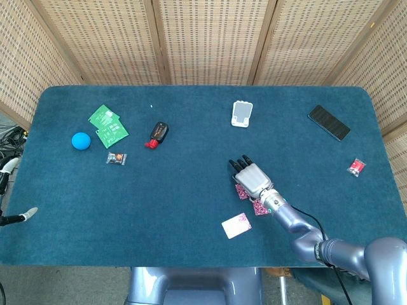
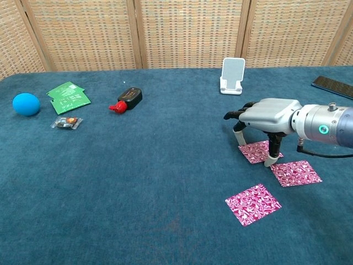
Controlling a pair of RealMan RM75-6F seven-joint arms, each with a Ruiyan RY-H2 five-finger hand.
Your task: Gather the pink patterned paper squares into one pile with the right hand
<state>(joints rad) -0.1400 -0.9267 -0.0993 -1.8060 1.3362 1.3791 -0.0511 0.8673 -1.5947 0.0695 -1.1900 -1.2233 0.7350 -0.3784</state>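
Grey, our right hand (image 2: 267, 118) hovers fingers-down over the farthest square (image 2: 255, 150), holding nothing as far as we can tell; a second square (image 2: 295, 173) lies just beside; a third (image 2: 253, 203) sits apart; no pile yet.

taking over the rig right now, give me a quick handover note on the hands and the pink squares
Right hand: palm down over the far pink square, fingertips at or just above it; contact unclear, nothing lifted.
Left hand: fingertips in view at the left edge.
Pink squares: three, all flat on the blue table and separate. The far one is under the hand, the middle square lies just beside it toward the robot, and the near square sits apart, closer to the front edge.
Done: no pile yet.
Left: bring all three squares together into one stack with the right hand.
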